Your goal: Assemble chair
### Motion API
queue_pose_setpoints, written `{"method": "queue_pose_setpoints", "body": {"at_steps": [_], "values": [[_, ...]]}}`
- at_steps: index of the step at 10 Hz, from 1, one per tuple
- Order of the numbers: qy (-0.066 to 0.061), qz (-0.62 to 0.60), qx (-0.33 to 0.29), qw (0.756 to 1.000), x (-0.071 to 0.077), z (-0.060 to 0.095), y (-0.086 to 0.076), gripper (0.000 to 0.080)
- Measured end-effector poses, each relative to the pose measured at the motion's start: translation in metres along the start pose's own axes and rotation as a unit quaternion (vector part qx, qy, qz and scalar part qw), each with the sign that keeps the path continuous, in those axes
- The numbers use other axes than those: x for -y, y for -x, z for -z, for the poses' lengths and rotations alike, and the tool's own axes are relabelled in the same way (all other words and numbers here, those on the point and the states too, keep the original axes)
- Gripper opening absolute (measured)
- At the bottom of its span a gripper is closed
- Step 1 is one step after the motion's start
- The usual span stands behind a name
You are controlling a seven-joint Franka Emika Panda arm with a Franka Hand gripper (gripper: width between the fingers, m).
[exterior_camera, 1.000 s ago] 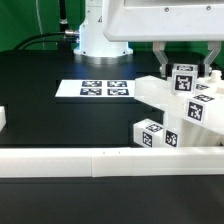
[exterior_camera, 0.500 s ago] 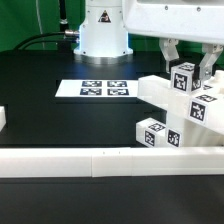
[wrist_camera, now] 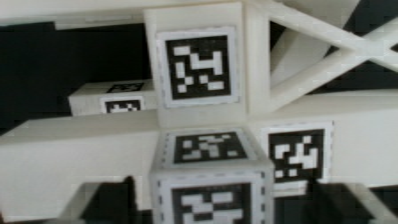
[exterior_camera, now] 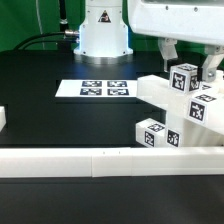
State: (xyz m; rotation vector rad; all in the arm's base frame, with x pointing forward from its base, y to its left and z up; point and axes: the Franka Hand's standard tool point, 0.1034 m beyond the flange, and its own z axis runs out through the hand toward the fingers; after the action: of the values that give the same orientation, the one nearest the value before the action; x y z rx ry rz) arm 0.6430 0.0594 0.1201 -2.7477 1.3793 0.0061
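The chair parts (exterior_camera: 192, 112) stand joined in a cluster at the exterior view's right: white tagged blocks and X-braced frames. A square-ended leg (exterior_camera: 184, 77) with a tag on its face sticks up at the top of the cluster. My gripper (exterior_camera: 190, 60) straddles this leg end, open, with a finger on each side and a gap between each finger and the leg. In the wrist view the leg end (wrist_camera: 214, 195) sits between the dark fingers (wrist_camera: 103, 203), with the braced frame (wrist_camera: 320, 60) beyond it.
The marker board (exterior_camera: 100, 89) lies flat in the middle of the black table. A long low white border rail (exterior_camera: 95, 160) runs along the front. A small white piece (exterior_camera: 3, 118) shows at the exterior view's left edge. The robot base (exterior_camera: 100, 30) stands behind.
The fingers have spread apart from the leg end; the finger at the exterior view's right has moved outward. The leg end has turned.
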Motion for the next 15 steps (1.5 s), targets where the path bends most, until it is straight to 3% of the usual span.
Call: {"method": "queue_pose_setpoints", "body": {"at_steps": [1,2,7,10,15], "values": [[-0.001,0.060,-0.001,0.998,0.001,0.001,-0.001,0.0613],[-0.003,0.111,-0.001,0.994,0.002,0.002,-0.002,0.0638],[-0.001,0.286,-0.005,0.958,0.000,0.002,-0.006,0.0649],[0.000,0.430,-0.007,0.903,-0.003,0.001,-0.009,0.0649],[0.011,0.526,0.024,0.850,-0.011,-0.003,0.001,0.0649]]}}
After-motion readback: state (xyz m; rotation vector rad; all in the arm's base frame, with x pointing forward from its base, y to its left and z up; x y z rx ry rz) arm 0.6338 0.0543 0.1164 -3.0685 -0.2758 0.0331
